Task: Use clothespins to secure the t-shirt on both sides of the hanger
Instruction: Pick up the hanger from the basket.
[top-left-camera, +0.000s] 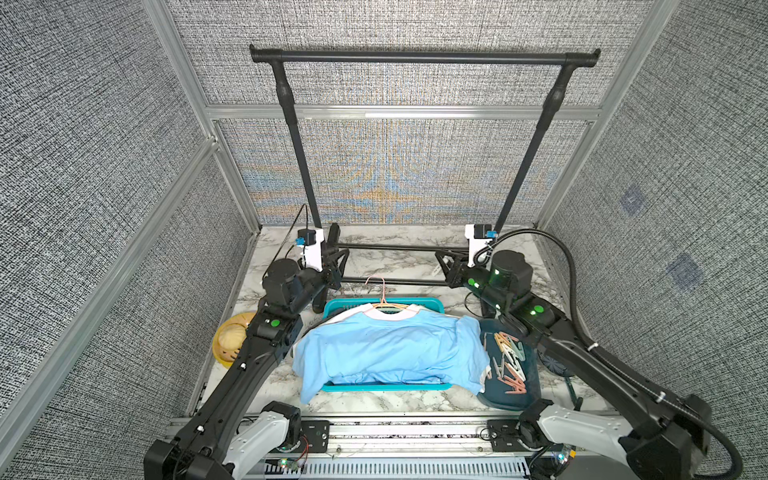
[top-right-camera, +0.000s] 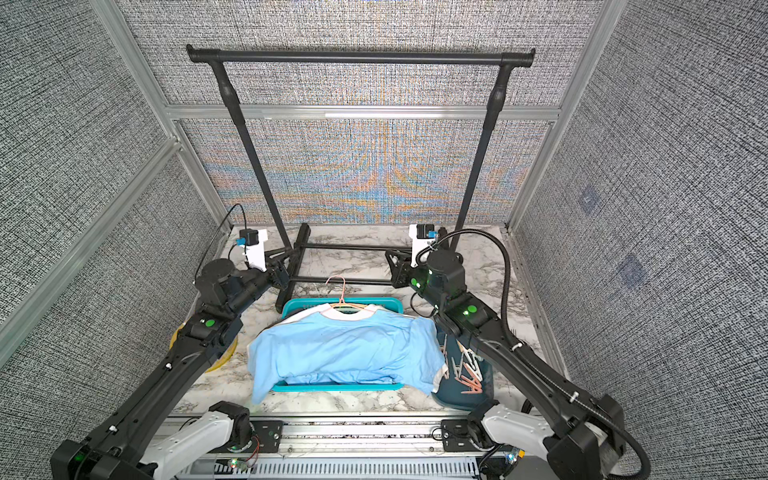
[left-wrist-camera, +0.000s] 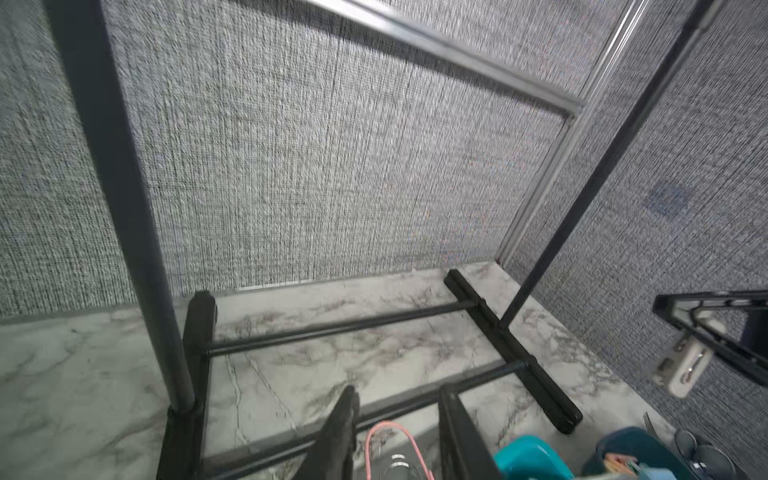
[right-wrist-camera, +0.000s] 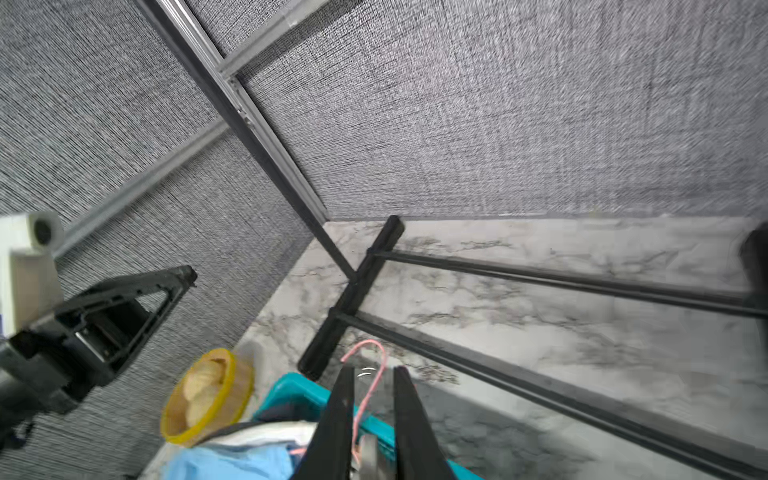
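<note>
my left jaws apart, empty, 10 o'clock of blue t-shirt (top-left-camera: 390, 353) on pink hanger (top-left-camera: 390, 306) over teal basket (top-left-camera: 386, 387), right jaws at 2 o'clock clamped on a white clothespin (left-wrist-camera: 685, 365), spare clothespins (top-left-camera: 511, 361) in tray (top-left-camera: 511, 401) at 3 o'clock

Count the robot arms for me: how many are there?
2. The left arm stretches past the yellow bowl; the right arm passes the dark tray. None seem hidden.
</note>
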